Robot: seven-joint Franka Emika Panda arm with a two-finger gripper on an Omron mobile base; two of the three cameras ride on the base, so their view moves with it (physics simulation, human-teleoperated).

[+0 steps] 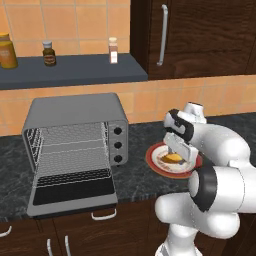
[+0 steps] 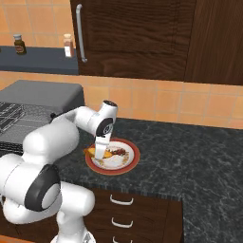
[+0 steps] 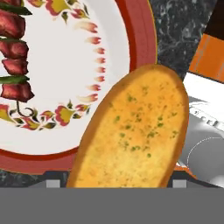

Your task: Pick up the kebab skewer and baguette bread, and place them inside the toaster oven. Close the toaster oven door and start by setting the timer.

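Note:
The baguette bread (image 3: 131, 131), a golden-orange loaf, lies across the rim of a red-rimmed plate (image 3: 141, 39) on the dark counter. My gripper (image 3: 116, 183) is down over it, jaws wide and pressed to its two sides. From the base views the gripper (image 1: 178, 150) (image 2: 99, 153) sits low on the plate (image 1: 154, 162) with the baguette bread (image 1: 173, 158) beneath it. The kebab skewer (image 3: 15, 57) (image 2: 119, 152) rests on the plate beside the loaf, untouched. Left of the plate stands the toaster oven (image 1: 75, 112), its door (image 1: 75, 192) folded down flat, racks bare.
Three black knobs (image 1: 118, 145) run down the oven's right side. A shelf (image 1: 75, 67) behind holds jars and a shaker. A dark cabinet (image 1: 200, 35) with a bar handle rises at the back right. Drawer handles (image 2: 121, 200) sit below the counter edge.

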